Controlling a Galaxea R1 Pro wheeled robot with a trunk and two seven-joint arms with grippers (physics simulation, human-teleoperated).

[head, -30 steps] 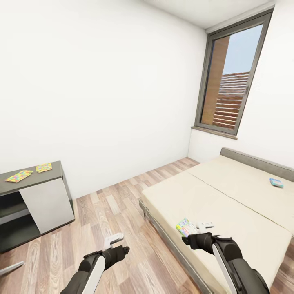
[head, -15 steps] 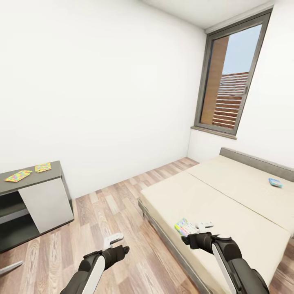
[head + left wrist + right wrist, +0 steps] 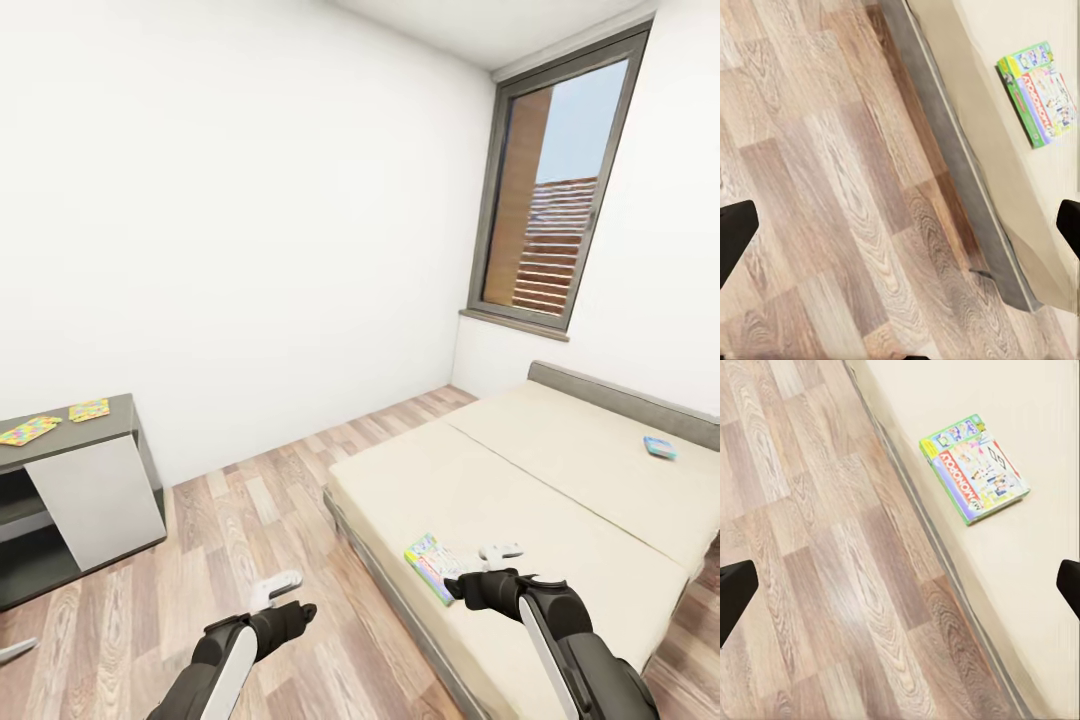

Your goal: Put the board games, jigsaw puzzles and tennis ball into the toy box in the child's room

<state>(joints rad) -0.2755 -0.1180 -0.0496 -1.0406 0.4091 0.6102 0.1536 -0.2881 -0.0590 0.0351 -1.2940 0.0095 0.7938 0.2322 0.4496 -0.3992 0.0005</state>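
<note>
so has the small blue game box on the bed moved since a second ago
No. The small blue game box sits at the same spot by the headboard; the whole head view shifted, so the camera moved, not the box.

Place: child's bedroom in a home, simulator render.
Bed (image 3: 560, 480): low, wide, beige mattress, dark grey frame, low grey headboard along far wall.
Floor (image 3: 270, 510): wood planks, warm brown.
Walls (image 3: 250, 220): plain white, bare.
Window (image 3: 548, 190): tall, dark-framed, sill below; brick bldg and sky outside.
Cabinet (image 3: 75, 490): dark grey top w/ pale door and open shelves, against wall.
Kid signs: green-edged board game (image 3: 432, 566) on mattress near its edge, small blue game box (image 3: 660, 448) nearer headboard, two puzzle-pattern boxes (image 3: 30, 430) on cabinet top.
</note>
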